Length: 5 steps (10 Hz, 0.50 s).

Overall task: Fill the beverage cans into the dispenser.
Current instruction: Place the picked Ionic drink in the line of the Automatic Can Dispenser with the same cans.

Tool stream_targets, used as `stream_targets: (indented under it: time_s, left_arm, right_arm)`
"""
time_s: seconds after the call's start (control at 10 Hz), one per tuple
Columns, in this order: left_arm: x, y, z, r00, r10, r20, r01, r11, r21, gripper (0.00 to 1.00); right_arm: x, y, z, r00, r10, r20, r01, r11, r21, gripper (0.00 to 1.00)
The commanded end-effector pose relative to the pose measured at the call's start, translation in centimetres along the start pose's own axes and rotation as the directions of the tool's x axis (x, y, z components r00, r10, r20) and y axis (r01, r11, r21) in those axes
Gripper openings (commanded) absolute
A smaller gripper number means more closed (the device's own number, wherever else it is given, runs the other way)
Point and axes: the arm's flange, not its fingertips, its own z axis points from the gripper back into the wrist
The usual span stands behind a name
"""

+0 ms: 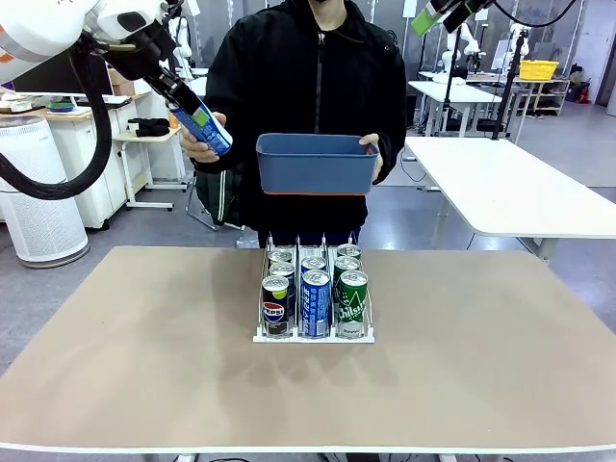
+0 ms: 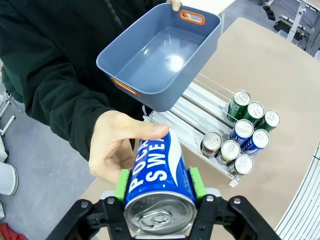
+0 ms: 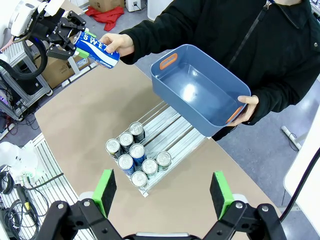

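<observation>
Front view: left gripper (image 1: pixel 197 120) raised at upper left, clamped on a blue can (image 1: pixel 204 126); a person's hand (image 1: pixel 197 144) grips the same can from behind. Beside it to the right, the person's other hand (image 1: pixel 370 146) holds a blue tub (image 1: pixel 317 164). Well below, the dispenser (image 1: pixel 312 335) sits on the table (image 1: pixel 135 356) with eight cans (image 1: pixel 316 300) in three lanes.

Left wrist view: green pads (image 2: pixel 121 183) press both sides of the can (image 2: pixel 159 185), top toward the camera; hand (image 2: pixel 116 146) touching its far end. Tub (image 2: pixel 162 54) ahead, dispenser (image 2: pixel 200 102) beyond to the right.

Right wrist view: right gripper (image 3: pixel 165 190) spread wide, holding nothing, high above the dispenser (image 3: pixel 170 125) and cans (image 3: pixel 137 157). Tub (image 3: pixel 202 87) ahead; left gripper (image 3: pixel 67 42) with the can (image 3: pixel 96 47) far upper left.
</observation>
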Motion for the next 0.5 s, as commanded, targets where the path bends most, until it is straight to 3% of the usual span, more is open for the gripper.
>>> stream_targets:
  time_s: [0.0,0.4]
  left_arm:
    - [0.0,0.11,0.11,1.0,-0.003,0.003,0.003,1.0,0.003,0.0]
    - [0.0,0.11,0.11,1.0,-0.003,0.003,0.003,1.0,0.003,0.0]
  right_arm:
    - [-0.04,-0.01,0.07,1.0,0.0,0.001,0.0,1.0,-0.001,1.0]
    - [-0.04,-0.01,0.07,1.0,0.0,0.001,0.0,1.0,-0.001,1.0]
